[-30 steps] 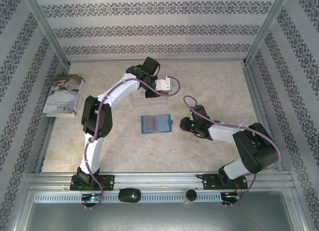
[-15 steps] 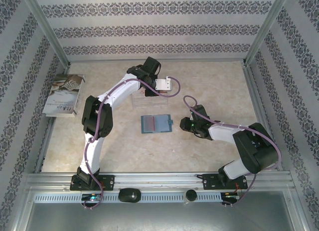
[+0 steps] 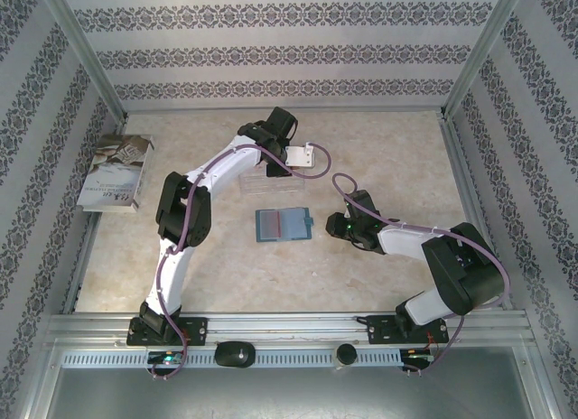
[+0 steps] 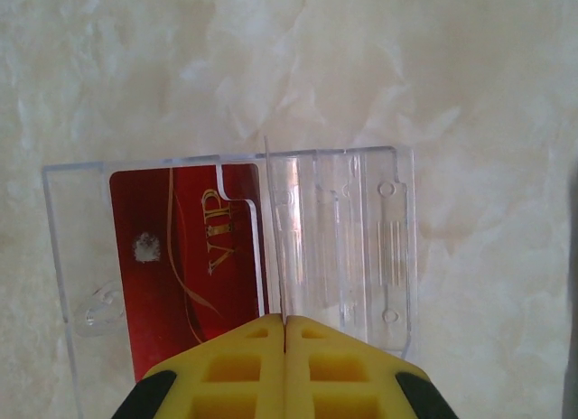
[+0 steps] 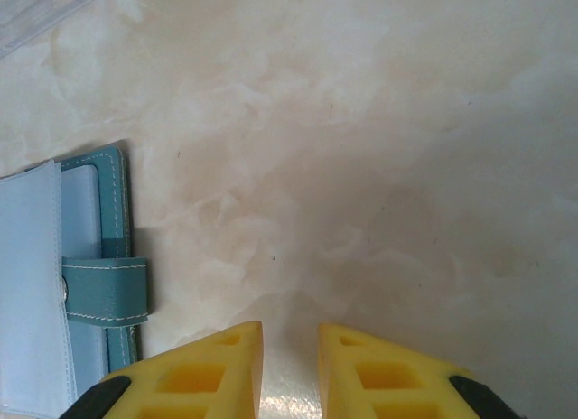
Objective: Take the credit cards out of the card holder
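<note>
Risks first: left gripper (image 4: 284,321) hangs over the clear tray (image 4: 397,238), which sits between the card holder (image 3: 283,225) and the surface's far edge; what looks like a thin card (image 4: 274,229), seen edge-on, runs up from between its fingers; I cannot be sure of it. Its tip crosses the tray's far rim in the wrist view, so a release here could tip it over that rim, or leave it leaning on a divider rather than flat; the tray looks light, and a nudge may slide it. A red VIP card (image 4: 181,265) lies in the tray, on the wrist view's left.

Card holder lies open near the middle of the surface, nothing pinning it; one panel shows reddish from above, perhaps a card left inside; a pull there could drag the whole wallet.

Left gripper: clenched tight, fingers meeting on that sliver. Right gripper (image 5: 289,342): slightly parted, grasping nothing; over bare surface just beside the holder's closure tab (image 5: 104,291), not touching.
</note>
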